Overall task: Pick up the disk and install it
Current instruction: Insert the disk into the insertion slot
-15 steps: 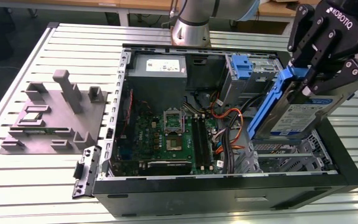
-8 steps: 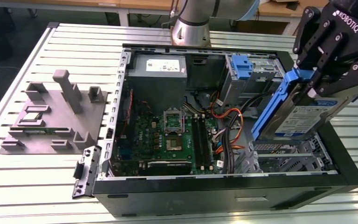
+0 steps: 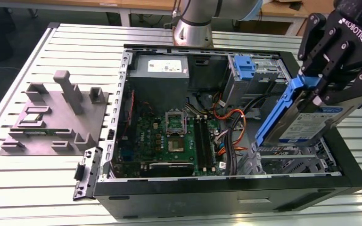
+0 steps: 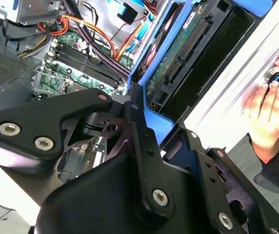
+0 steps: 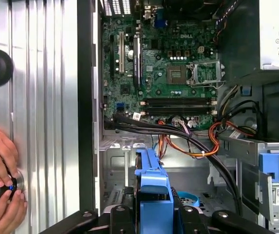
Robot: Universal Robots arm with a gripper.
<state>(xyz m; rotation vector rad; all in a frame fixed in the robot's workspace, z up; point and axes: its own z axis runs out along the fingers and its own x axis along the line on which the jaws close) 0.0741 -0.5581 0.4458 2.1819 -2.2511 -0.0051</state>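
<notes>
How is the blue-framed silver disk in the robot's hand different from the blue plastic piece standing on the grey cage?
The flat silver-grey disk in its blue plastic frame hangs tilted above the open black case, gripped by the black robot hand; the upright blue plastic latch sits on its grey metal cage, untouched. The disk looks larger and carries a white and blue label; the latch is plain blue. Both have blue plastic.

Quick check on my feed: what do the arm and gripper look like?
The arm is a silver-grey metal tube. The gripper is matte black, built of angular linkage bars joined by silver screw heads, with white lettering on its body.
</notes>
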